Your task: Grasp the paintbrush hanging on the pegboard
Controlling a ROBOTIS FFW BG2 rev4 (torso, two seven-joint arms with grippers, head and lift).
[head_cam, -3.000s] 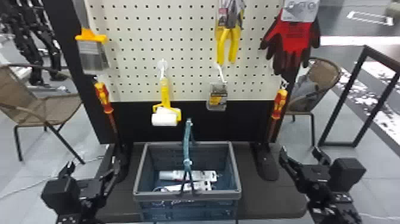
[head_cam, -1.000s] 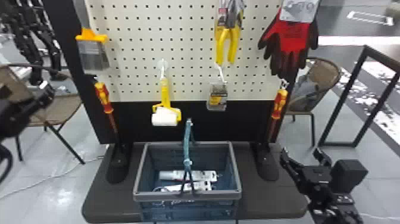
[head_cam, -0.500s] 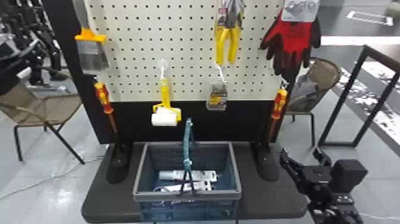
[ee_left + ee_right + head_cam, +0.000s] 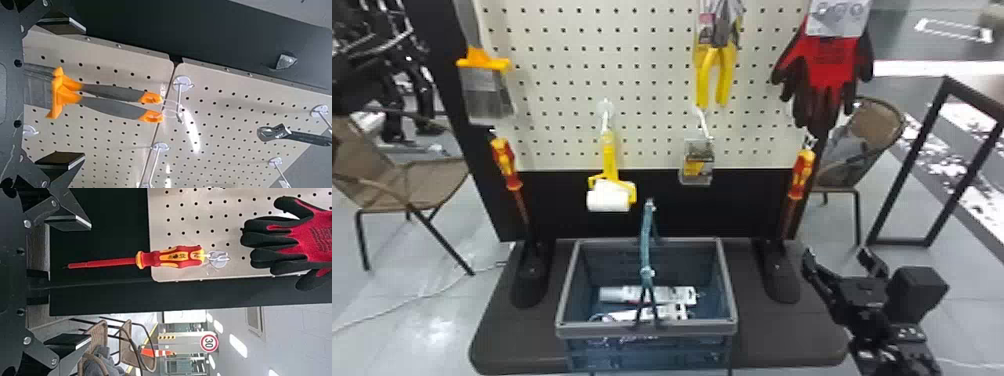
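In front of me is a matte black table (image 4: 772, 330) with rounded corners. At its middle, toward my edge, sits a grey-blue plastic crate (image 4: 592, 329) with an upright handle. A black stand foot (image 4: 529, 285) rests left of the crate and a second black stand foot (image 4: 778, 282) right of it, both apart from it. Behind them rises the cream perforated pegboard (image 4: 642, 75).

A round, red-ringed sign (image 4: 208, 343) in the room beyond the pegboard (image 4: 188, 215) shows the number 30. Print on the screwdriver (image 4: 170, 257) and glove (image 4: 297, 239) is illegible.
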